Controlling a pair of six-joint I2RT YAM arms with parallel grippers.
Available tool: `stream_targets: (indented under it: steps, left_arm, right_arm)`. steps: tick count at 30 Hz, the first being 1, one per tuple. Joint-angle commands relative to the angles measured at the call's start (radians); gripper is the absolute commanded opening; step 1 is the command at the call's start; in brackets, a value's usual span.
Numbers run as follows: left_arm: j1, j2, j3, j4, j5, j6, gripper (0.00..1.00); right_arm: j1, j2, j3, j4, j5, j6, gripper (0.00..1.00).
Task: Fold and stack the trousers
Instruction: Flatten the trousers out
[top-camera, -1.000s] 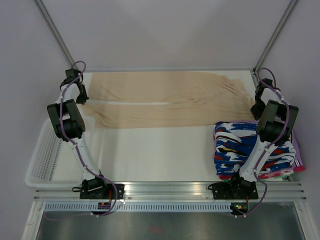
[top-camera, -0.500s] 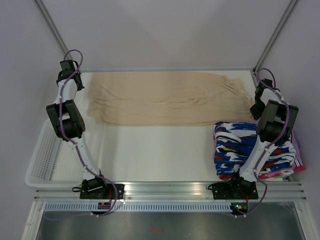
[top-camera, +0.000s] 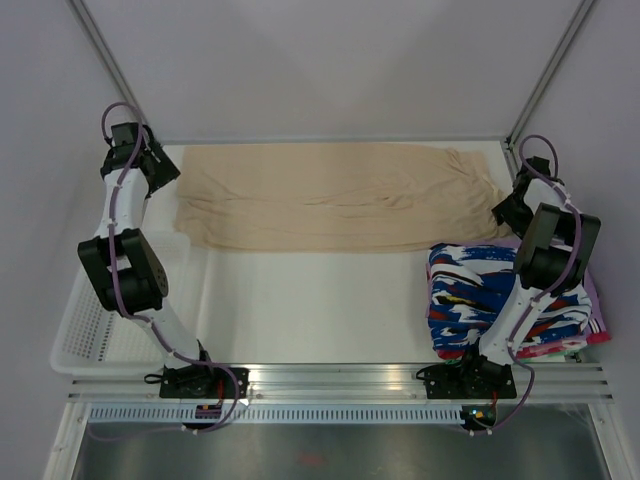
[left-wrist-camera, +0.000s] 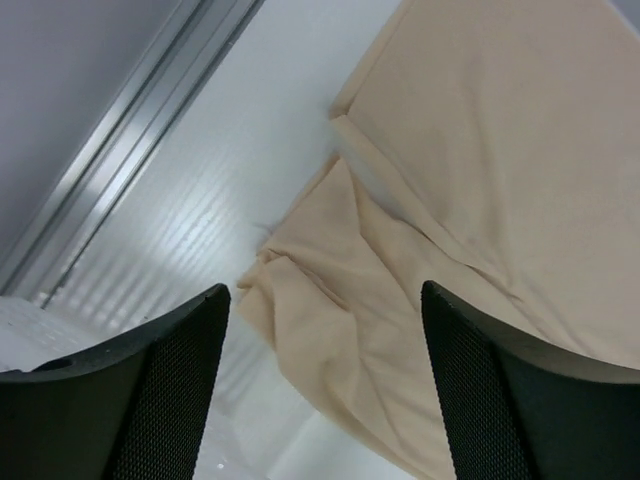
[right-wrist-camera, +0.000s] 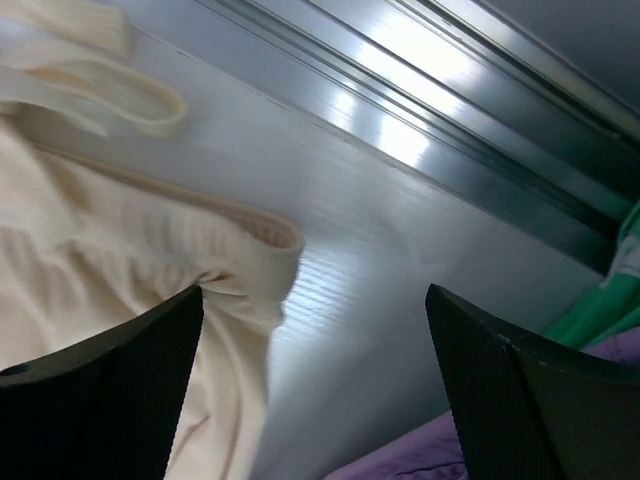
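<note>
The beige trousers (top-camera: 340, 195) lie flat across the back of the table, legs to the left and waistband to the right. My left gripper (top-camera: 160, 168) hovers open over the leg ends at the back left. In the left wrist view the cloth's cuffs (left-wrist-camera: 340, 300) lie between and beyond the spread fingers (left-wrist-camera: 130, 400), untouched by my left gripper (left-wrist-camera: 325, 390). My right gripper (top-camera: 507, 208) is open beside the waist end. The right wrist view shows the waistband (right-wrist-camera: 130, 250) near its left finger (right-wrist-camera: 100, 390), with bare table between the jaws of my right gripper (right-wrist-camera: 315, 380).
A stack of blue, white, red and black patterned garments (top-camera: 500, 300) on purple cloth (right-wrist-camera: 400, 455) sits at the front right, just below the right gripper. A white mesh basket (top-camera: 90, 320) stands at the left edge. Aluminium rails (right-wrist-camera: 400, 110) border the back.
Both grippers were shut on the trousers' ends and have opened, letting go. The left arm rose. The gap between the two legs has closed.
</note>
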Motion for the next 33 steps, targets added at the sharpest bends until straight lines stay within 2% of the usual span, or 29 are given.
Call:
stream_targets:
  steps: [1, 5, 11, 17, 21, 29, 33]
  left_arm:
    - [-0.051, -0.053, -0.053, 0.008, 0.005, -0.185, 0.84]
    - [-0.12, -0.094, -0.042, -0.025, -0.058, -0.191, 0.85]
    - [-0.157, -0.142, -0.053, -0.025, -0.071, -0.194, 0.86]
    - [-0.244, -0.122, -0.085, -0.071, -0.118, -0.262, 0.86]
    - [-0.255, -0.119, -0.095, -0.133, -0.166, -0.289, 0.86]
    - [-0.261, -0.233, -0.151, -0.113, -0.149, -0.162, 0.86]
    - [-0.266, -0.325, -0.255, 0.002, -0.091, -0.115, 0.89]
  right_arm:
    - [0.001, -0.102, 0.007, 0.074, -0.033, 0.092, 0.98]
    - [0.01, -0.224, -0.075, 0.285, -0.142, 0.082, 0.98]
    - [0.024, -0.287, -0.141, 0.425, -0.248, 0.068, 0.98]
    - [0.038, -0.323, -0.178, 0.454, -0.277, 0.073, 0.98]
    - [0.049, -0.329, -0.194, 0.473, -0.311, 0.07, 0.98]
    - [0.102, -0.295, -0.152, 0.479, -0.335, 0.042, 0.98]
    - [0.129, -0.284, -0.114, 0.485, -0.349, -0.002, 0.98]
